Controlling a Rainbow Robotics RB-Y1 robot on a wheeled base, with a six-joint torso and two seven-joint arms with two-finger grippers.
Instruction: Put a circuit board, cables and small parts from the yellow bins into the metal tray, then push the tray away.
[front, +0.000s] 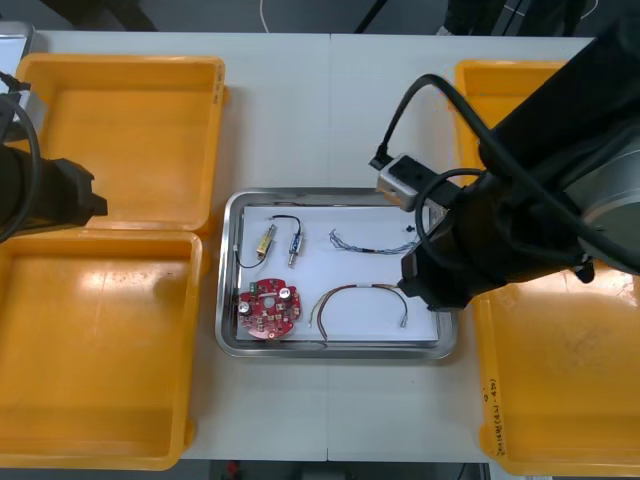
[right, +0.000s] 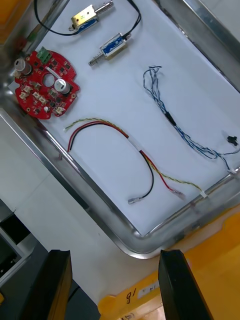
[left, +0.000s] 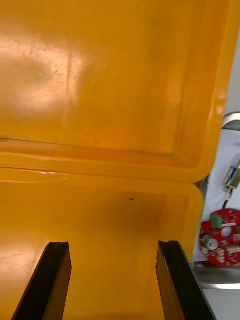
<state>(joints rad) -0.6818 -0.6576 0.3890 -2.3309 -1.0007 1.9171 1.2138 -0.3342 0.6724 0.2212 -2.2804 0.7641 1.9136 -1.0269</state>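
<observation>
Step in hand: loading of the metal tray (front: 226, 300) looks done (every kind of thing asked for is in it), so the push is judged to be next.
Next move: the tray's near rim has to be met by fingers, and the tray slid straight away from the robot.
Right gripper (right: 115, 265): held above the tray's near right corner, fingers wide apart, nothing gripped.
Left gripper (left: 112, 250): held where the near left yellow bin (front: 100, 350) meets the far left yellow bin (front: 120, 130), fingers wide apart, nothing gripped.
Near left yellow bin: only a bare floor is seen.
Near right yellow bin (front: 560, 380): partly hidden by the right arm.
Tray, near side: red circuit board (front: 268, 306), with the red and yellow cable (right: 131, 142) beside it.
Tray, far side: two small metal parts (front: 270, 238) on a black cable (right: 139, 16), then the twisted blue and white cable (right: 172, 120).
Far left yellow bin: only a bare floor is seen.
</observation>
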